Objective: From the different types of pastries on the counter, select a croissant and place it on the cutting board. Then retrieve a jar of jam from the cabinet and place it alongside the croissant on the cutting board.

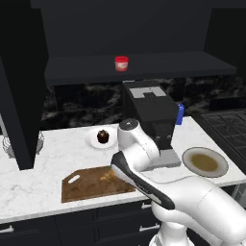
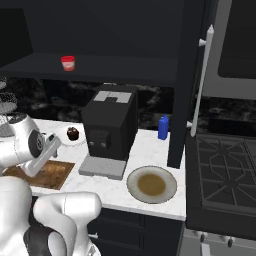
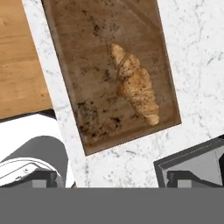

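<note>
A: Croissant (image 3: 134,85) lies on the cutting board (image 3: 94,65), on the counter (image 1: 29,182). Fingers (image 3: 43,178) spread wide, holding nothing.

B: Next up, the jar of jam (image 1: 121,63), on the cabinet (image 1: 86,69) shelf above the coffee machine (image 1: 151,113). Likely rigid, slick-sided, light. Take it across the pale middle band, below the lid.

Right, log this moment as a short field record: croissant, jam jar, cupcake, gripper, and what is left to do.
croissant: lying on the cutting board, free of the gripper
jar of jam: on the cabinet shelf, upright
cupcake: on a white plate, behind the board
gripper: open, above the board
remaining: bring the jar to the board beside the croissant
</note>
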